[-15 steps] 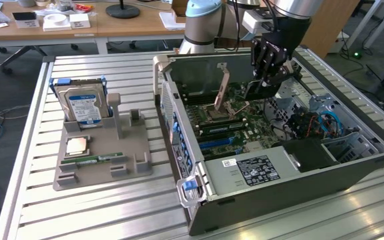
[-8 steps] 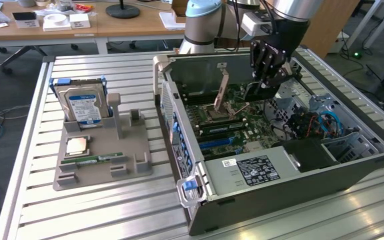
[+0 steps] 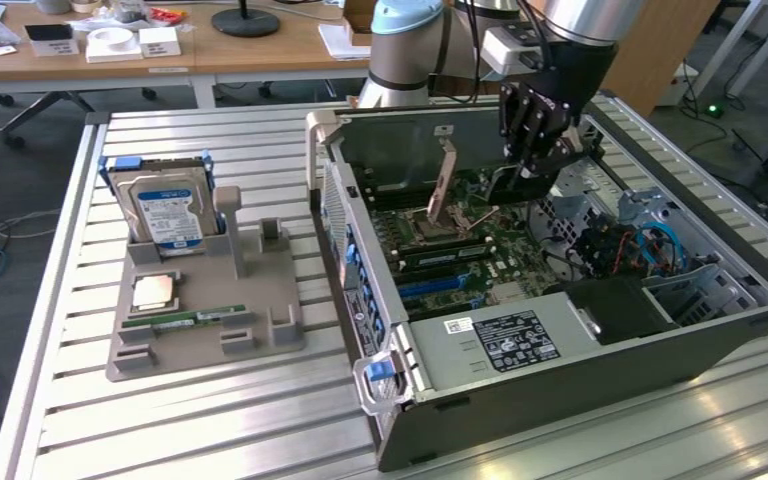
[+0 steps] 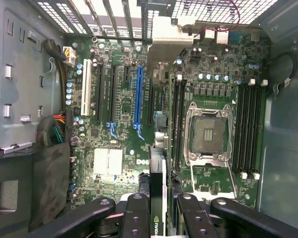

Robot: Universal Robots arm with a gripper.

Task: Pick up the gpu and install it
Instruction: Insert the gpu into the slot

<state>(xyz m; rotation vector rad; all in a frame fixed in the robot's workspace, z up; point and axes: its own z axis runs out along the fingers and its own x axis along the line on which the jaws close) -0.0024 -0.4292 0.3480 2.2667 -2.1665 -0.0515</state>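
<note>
Over the open case (image 3: pixel 558 385): pincer (image 3: pixel 531 172) hangs above the motherboard (image 4: pixel 121 114).
Pincer: partly closed, clamping the gpu (image 4: pixel 158 198) edge-on.
Wrist view: blue slot (image 4: pixel 138 96) lies left of the gpu.
Exterior view: hard drive (image 3: pixel 164 210) upright in its stand (image 3: pixel 211 335).

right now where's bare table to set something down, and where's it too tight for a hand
Free: table slats in front of the grey holder, at the near edge, and behind the hard drive. The strip between holder and case is narrow. Crowded: inside the case, where the tool grips the gpu.
</note>
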